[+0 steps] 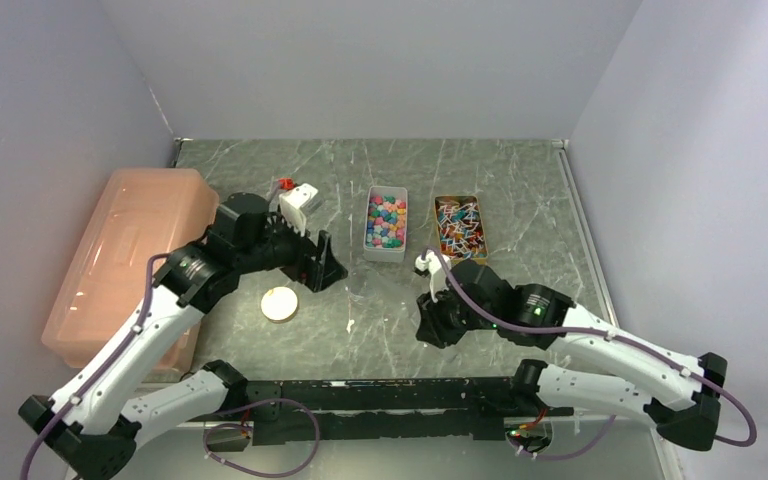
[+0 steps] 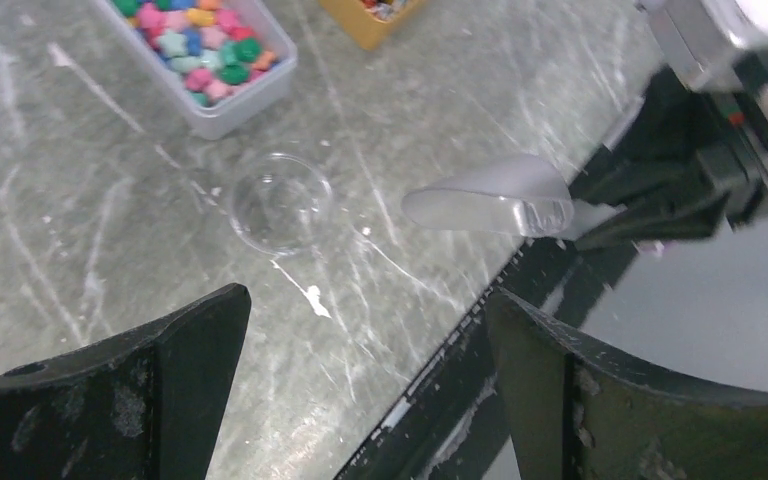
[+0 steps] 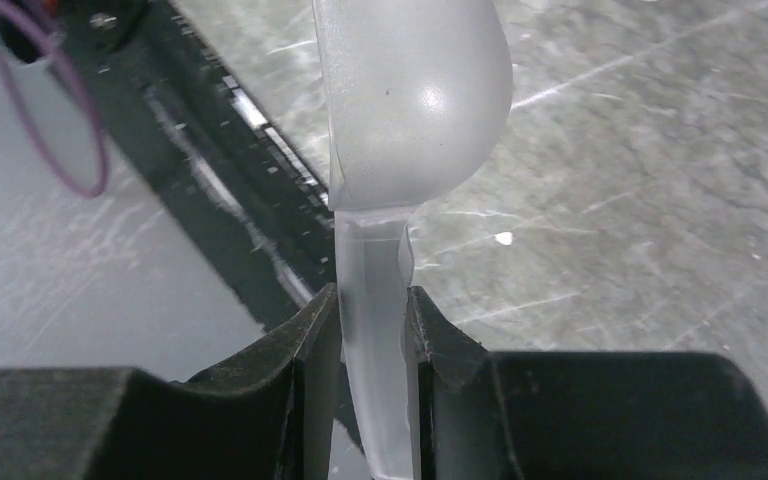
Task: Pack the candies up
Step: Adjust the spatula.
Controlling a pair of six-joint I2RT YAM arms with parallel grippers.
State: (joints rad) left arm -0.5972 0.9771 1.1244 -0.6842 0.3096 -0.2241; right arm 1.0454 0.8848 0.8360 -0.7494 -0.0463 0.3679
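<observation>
You have the pink bin (image 1: 130,260) parked at the left edge of the table (image 1: 520,200), right beside the left arm; what it holds can't be made out through its cloudy walls. Mid-table, two trays stand side by side. The white tray (image 1: 386,250) carries the candies (image 1: 386,220), heaped full, so packing looks barely begun. The orange tray (image 1: 459,228) holds wrapped bits too small to name.

Your left gripper (image 2: 365,305) hangs with jaws wide and empty, just short of the cup (image 2: 280,203), likely placed to steady or lift it. Your right gripper (image 3: 373,300) is pinched narrow on the handle of the scoop (image 3: 415,100). That grip leaves the bowl free out front for digging. The scoop sits low near the front rail (image 1: 390,395), well apart from the candies.

A round pale disc (image 1: 279,303) lies by the left arm; whether it's the cup's lid, you can't tell. The cup is clear, upright and seemingly empty. From above it and the scoop nearly vanish, and the handle's end is cut off.
</observation>
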